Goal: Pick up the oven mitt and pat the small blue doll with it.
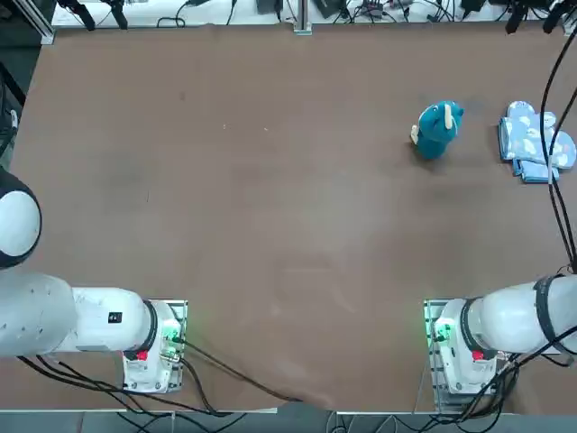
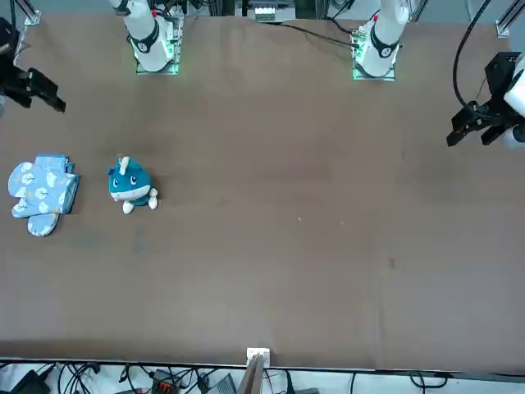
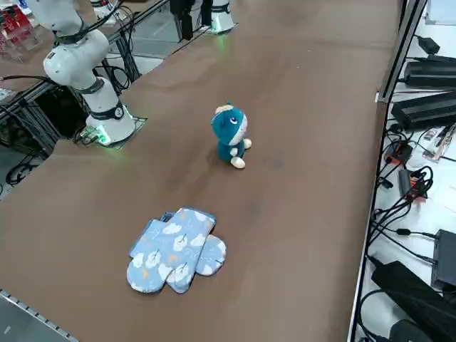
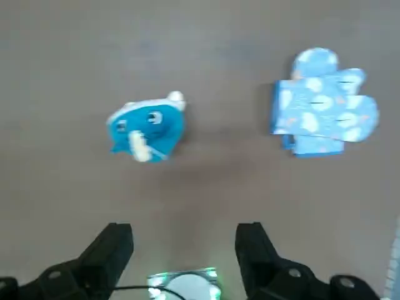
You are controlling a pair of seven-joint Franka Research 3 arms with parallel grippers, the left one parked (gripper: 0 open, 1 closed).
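Front view, left to right: right gripper (image 4: 185, 227), over desk (image 2: 271, 238); wrist view shows jaws wide open, holding nothing. Two oven mitts (image 2: 43, 190), overlapping on desk. One small blue doll (image 2: 131, 182) near them, smiling face plain here, hidden from top view.

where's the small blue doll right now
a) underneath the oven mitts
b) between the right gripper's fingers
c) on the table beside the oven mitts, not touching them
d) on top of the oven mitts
c: the small blue doll sits on the bare table with a gap between it and the oven mitts, while the right gripper is open and holds nothing.
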